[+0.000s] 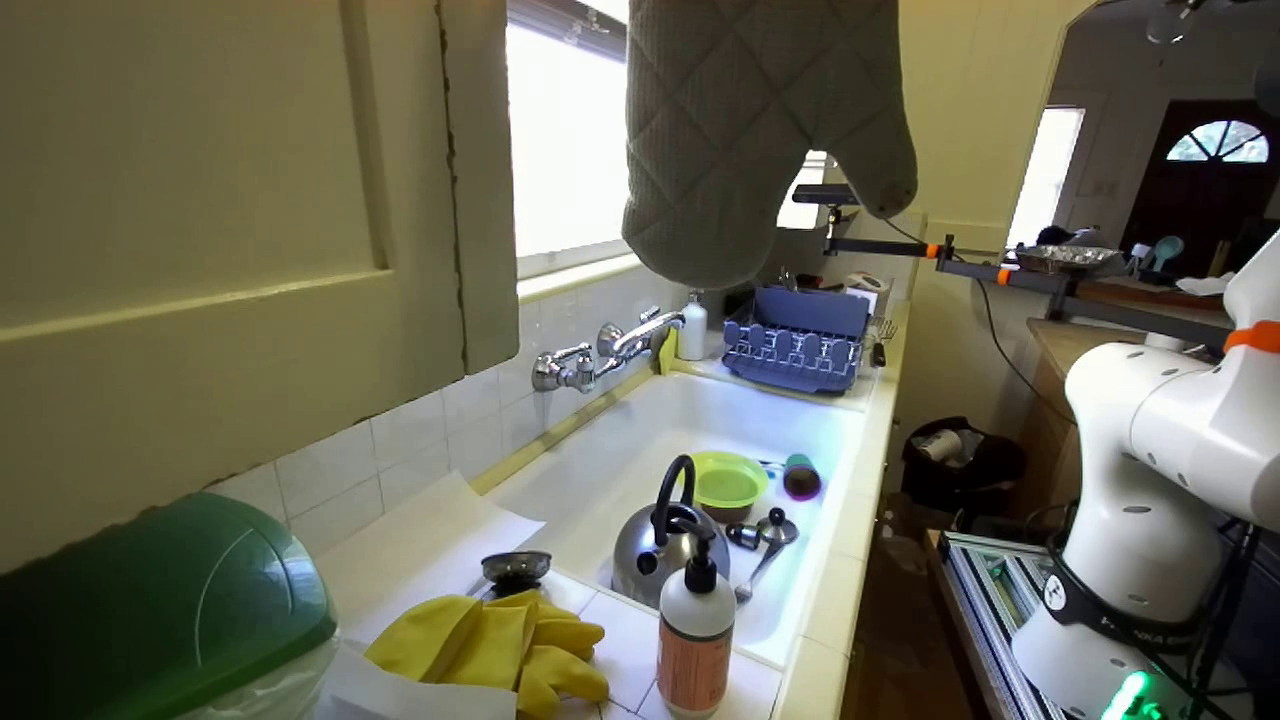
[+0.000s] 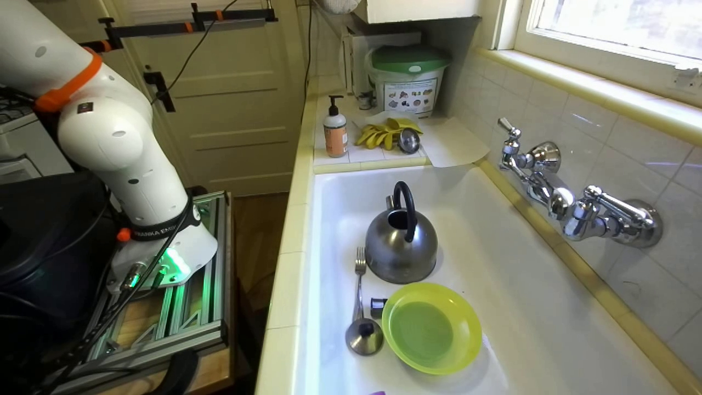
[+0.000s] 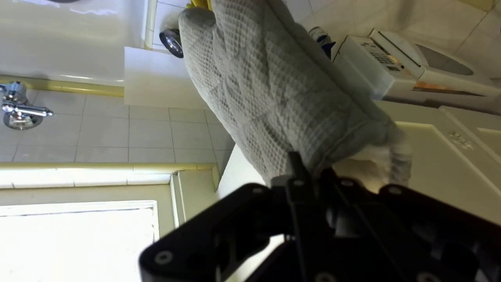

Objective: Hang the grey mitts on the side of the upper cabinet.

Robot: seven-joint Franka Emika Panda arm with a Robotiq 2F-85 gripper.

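A grey quilted mitt (image 1: 750,110) hangs thumb-down at the top of an exterior view, in front of the window. In the wrist view the mitt (image 3: 266,90) extends from my fingertips. My gripper (image 3: 313,168) is shut on its cuff end; the gripper is out of frame in both exterior views. The cream upper cabinet (image 1: 190,150) fills the upper left of an exterior view, its side edge left of the mitt with a visible gap. Its lower corner (image 2: 422,10) shows in an exterior view. In the wrist view a pale flat surface (image 3: 240,168), apparently its side, lies behind the mitt.
Below are the white sink (image 2: 548,307) with a kettle (image 2: 400,247) and a yellow-green bowl (image 2: 433,329), and the wall faucet (image 1: 620,345). Yellow gloves (image 1: 480,640), a soap bottle (image 1: 695,630) and a green-lidded bin (image 1: 180,600) stand on the counter. A bread maker (image 3: 391,66) shows in the wrist view.
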